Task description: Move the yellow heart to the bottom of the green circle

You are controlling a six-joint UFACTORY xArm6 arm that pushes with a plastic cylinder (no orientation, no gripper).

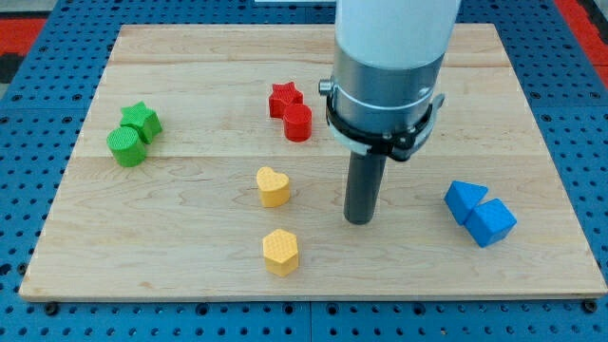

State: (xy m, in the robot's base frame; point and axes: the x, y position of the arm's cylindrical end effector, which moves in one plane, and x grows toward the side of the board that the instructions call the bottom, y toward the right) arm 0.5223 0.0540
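Note:
The yellow heart [273, 186] lies near the middle of the wooden board. The green circle [125, 147] sits at the view's left, touching a green star [142, 121] just above and right of it. My tip [359, 219] rests on the board to the right of the yellow heart, about a block's width and a half away from it, and a little lower. The heart is far to the right of the green circle and slightly lower.
A yellow hexagon [280, 252] lies just below the heart. A red star [285, 98] and a red cylinder [297, 123] touch above the heart. Two blue blocks [480, 213] sit at the right. The wooden board's edge [313, 293] runs along the bottom.

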